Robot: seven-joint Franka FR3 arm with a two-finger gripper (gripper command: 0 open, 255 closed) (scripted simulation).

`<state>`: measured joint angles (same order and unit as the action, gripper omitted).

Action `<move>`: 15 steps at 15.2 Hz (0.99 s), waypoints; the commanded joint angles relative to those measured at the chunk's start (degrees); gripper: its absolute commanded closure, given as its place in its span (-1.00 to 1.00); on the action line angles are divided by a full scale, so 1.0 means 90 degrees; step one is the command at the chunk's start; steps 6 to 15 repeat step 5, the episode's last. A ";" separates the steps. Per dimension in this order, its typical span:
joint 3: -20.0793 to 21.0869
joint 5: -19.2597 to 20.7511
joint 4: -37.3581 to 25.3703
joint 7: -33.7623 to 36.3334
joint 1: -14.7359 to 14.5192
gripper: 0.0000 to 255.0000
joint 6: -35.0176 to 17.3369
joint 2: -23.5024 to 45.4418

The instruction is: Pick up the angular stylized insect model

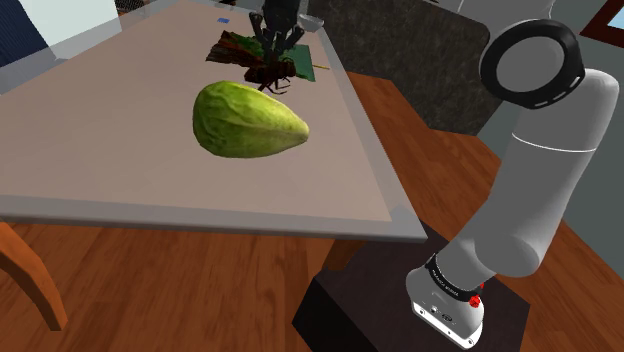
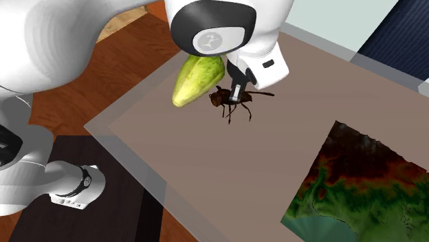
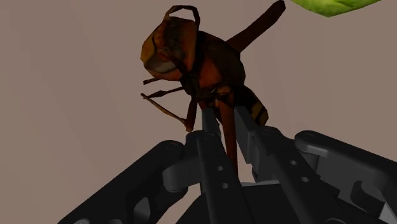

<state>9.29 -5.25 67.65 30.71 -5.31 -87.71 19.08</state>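
Note:
The insect model (image 1: 268, 73) is a brown-orange wasp with angular legs and dark wings, between the green fruit and the map on the tan table (image 1: 100, 150). My black gripper (image 1: 272, 56) comes down on it from above. In the wrist view the gripper (image 3: 222, 118) is shut on the insect (image 3: 197, 63), its fingers clasping the body near the striped abdomen. In the second exterior view the insect (image 2: 232, 100) hangs under the gripper (image 2: 237, 91), over the table (image 2: 206, 172). I cannot tell whether its legs touch the surface.
A big green fruit (image 1: 245, 120) lies right beside the insect, also seen as the green fruit (image 2: 196, 77). A coloured terrain map (image 2: 350, 185) lies flat further along the table. A wooden chair (image 1: 25, 275) and the dark stand (image 1: 340, 310) flank the near edge.

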 commanded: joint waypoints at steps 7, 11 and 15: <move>0.0004 0.0030 -0.0672 0.0056 -0.0026 1.00 0.0465 0.0206; 0.0004 0.0030 -0.0672 0.0056 -0.0026 1.00 0.0465 0.0206; 0.0004 0.0030 -0.0672 0.0056 -0.0026 1.00 0.0465 0.0206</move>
